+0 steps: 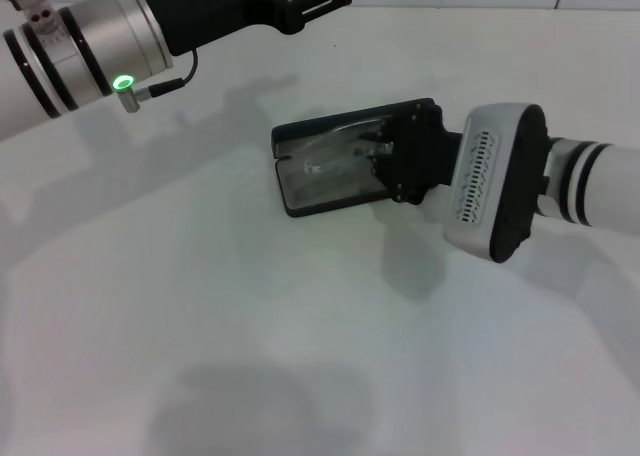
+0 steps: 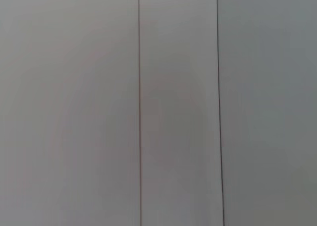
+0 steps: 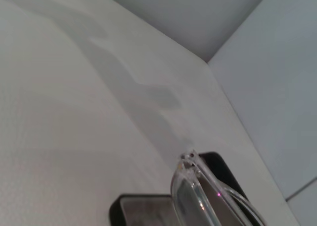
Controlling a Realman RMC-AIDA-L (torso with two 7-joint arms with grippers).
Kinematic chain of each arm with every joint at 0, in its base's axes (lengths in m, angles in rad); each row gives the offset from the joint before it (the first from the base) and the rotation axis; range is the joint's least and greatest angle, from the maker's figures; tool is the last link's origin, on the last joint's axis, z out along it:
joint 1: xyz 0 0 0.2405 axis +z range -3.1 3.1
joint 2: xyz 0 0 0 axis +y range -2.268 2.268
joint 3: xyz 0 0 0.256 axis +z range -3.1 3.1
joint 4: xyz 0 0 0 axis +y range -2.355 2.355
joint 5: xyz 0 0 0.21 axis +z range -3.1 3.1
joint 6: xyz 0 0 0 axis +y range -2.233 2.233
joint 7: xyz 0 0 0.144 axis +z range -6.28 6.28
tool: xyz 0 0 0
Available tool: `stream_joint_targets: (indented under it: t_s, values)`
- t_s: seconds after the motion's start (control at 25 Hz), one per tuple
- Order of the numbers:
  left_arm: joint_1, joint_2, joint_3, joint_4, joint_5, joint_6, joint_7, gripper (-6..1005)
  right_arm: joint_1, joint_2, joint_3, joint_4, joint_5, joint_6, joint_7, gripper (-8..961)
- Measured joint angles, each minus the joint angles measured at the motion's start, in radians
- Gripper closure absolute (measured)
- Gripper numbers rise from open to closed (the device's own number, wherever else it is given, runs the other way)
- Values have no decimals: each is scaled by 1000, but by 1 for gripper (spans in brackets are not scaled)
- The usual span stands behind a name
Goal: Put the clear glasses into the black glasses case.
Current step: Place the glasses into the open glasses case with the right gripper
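Over the open black glasses case (image 1: 300, 166), the right gripper (image 1: 385, 156) holds the clear glasses (image 1: 340, 158) lengthwise along the tray; the left gripper is raised at the table's far edge.

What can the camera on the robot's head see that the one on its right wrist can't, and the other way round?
Only the head view shows both arms: the right gripper over the open black glasses case, the left arm raised at the table's far edge, and the whole case lying on the white table. Only the right wrist view shows the clear glasses close up, their hinge corner, and the wall corner beyond. Both show the glasses over the case's grey lining.
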Motion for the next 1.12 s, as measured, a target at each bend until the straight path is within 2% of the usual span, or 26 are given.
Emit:
stream_joint_targets:
  t_s: [0.36,0.68,1.12]
  values:
    - [-11,1,6,0,1,-17,2,361,34,0,-28,29,12,44,50,801]
    - [-28,2,23,0,3,-38,4,361,80,0,-92,64,9,115,103,799]
    - [-30,1,25,3,3,-56,0,361,32,-5,-105,16,5,112,105,646]
